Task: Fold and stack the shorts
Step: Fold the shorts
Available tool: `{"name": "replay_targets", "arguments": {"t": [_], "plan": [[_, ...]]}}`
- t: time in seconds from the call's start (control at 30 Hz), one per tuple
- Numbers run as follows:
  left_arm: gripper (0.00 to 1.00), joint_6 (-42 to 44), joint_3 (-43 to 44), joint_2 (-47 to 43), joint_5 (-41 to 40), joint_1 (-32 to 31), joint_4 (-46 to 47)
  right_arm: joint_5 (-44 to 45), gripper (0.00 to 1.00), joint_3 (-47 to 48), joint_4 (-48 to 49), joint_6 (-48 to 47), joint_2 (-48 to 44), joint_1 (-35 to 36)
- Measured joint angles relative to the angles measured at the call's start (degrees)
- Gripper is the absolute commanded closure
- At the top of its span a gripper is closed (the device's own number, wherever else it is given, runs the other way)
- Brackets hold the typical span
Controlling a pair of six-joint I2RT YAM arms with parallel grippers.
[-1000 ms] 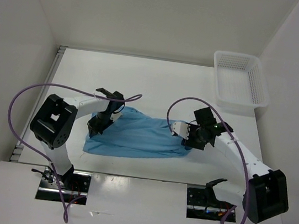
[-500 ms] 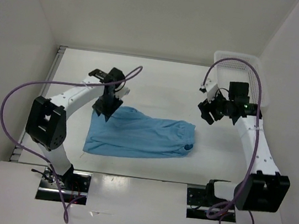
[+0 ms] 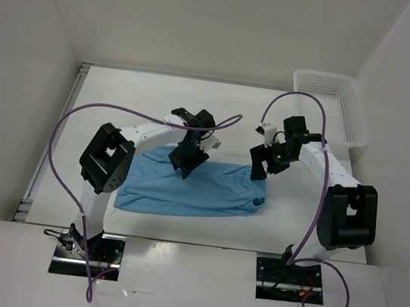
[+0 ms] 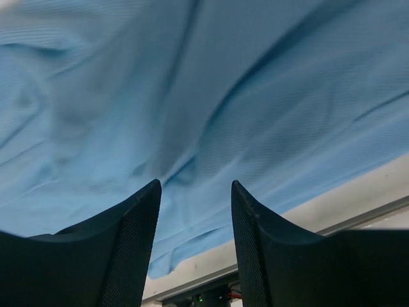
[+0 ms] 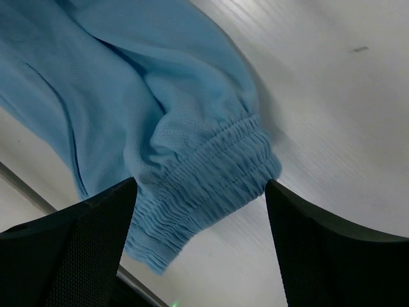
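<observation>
The light blue shorts (image 3: 193,186) lie flat on the white table, folded lengthwise, with the gathered waistband (image 5: 211,182) at their right end. My left gripper (image 3: 187,164) hovers over the upper middle of the shorts, open and empty; the left wrist view shows blue fabric (image 4: 192,96) filling the frame between its fingers. My right gripper (image 3: 259,166) hovers just above the shorts' upper right corner, open wide and empty, with the waistband between and below its fingers in the right wrist view.
A white mesh basket (image 3: 329,114) stands at the back right corner. White walls close the table on the left, back and right. Purple cables loop over both arms.
My left gripper moved right from the shorts' upper left corner to their upper middle. My right gripper swung up toward the basket, then came back down-left to the waistband corner. The shorts stay put.
</observation>
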Motion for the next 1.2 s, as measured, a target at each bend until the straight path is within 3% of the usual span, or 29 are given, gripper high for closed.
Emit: {"name": "replay_targets", "arguments": {"t": [0.17,0.47,0.5,0.6,0.63,0.67,0.77,1.0,1.2], "plan": [[0.44,0.0,-1.4,1.4,1.1,-3.3,1.9,2.1,0.14,0.0,1.1,3.8,4.0,4.4],[0.43,0.0,-4.4,3.8,1.3,-2.6,4.8,12.7,0.16,-1.0,2.1,8.3,10.0,8.9],[0.43,0.0,-4.6,3.8,1.3,-2.6,5.0,13.3,0.19,-1.0,2.3,8.5,10.1,9.3],[0.43,0.0,-4.9,3.7,1.3,-2.6,5.5,14.4,0.42,-1.0,2.5,9.4,11.0,9.5],[0.43,0.0,-5.0,3.7,1.3,-2.6,5.6,14.6,0.51,-0.9,2.5,9.6,11.5,9.5],[0.43,0.0,-5.0,3.7,1.3,-2.6,5.6,14.6,0.75,-0.5,2.2,9.9,12.1,9.5],[0.43,-0.1,-4.4,4.1,1.4,-1.9,5.2,12.8,1.0,1.4,0.8,11.0,13.9,9.5],[0.42,-0.5,5.9,10.4,1.1,2.5,0.5,12.4,1.0,8.3,0.5,10.4,16.5,8.0],[0.39,-0.3,22.5,18.9,-2.1,7.3,5.1,9.8,1.0,21.7,2.6,9.0,20.7,0.8]]}}
